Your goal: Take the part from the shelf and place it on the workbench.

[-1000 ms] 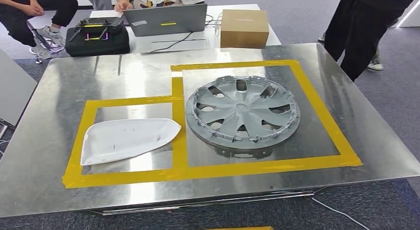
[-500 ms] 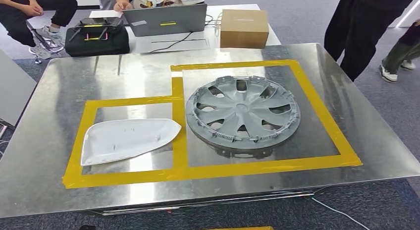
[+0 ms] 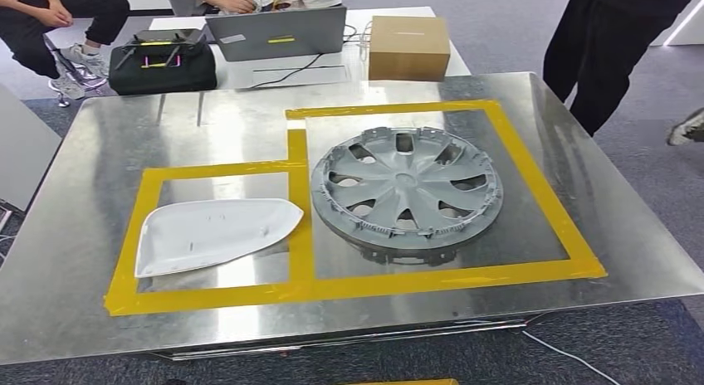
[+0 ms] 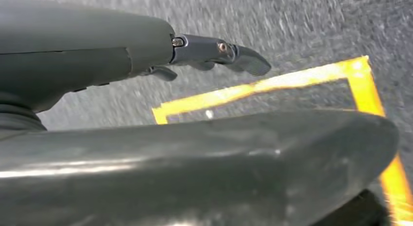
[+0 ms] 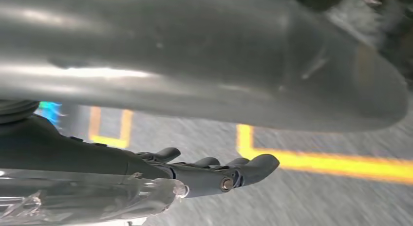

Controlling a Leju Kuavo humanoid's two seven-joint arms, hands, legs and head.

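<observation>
Two parts lie on the steel workbench (image 3: 224, 128) in the head view. A white curved cover (image 3: 214, 233) sits inside the left yellow-taped box. A grey wheel cover (image 3: 407, 190) lies flat in the larger box to its right. My left hand (image 4: 160, 50) hangs over grey floor with yellow tape lines, its fingers (image 4: 229, 53) stretched out and holding nothing. My right hand (image 5: 195, 172) also hangs above the floor, with its fingers (image 5: 253, 167) extended and nothing between them. Something clear and glossy (image 5: 87, 201) lies along its wrist side; I cannot tell what it is.
Behind the workbench stands a white table with a laptop (image 3: 276, 32), a cardboard box (image 3: 409, 46) and a black bag (image 3: 163, 63). People sit at the back left (image 3: 58, 20). One person in dark trousers (image 3: 606, 45) stands at the bench's far right corner.
The parts and the bench have not moved. At the right edge a person's foot has shifted, and the people at the laptop moved their hands a little.
</observation>
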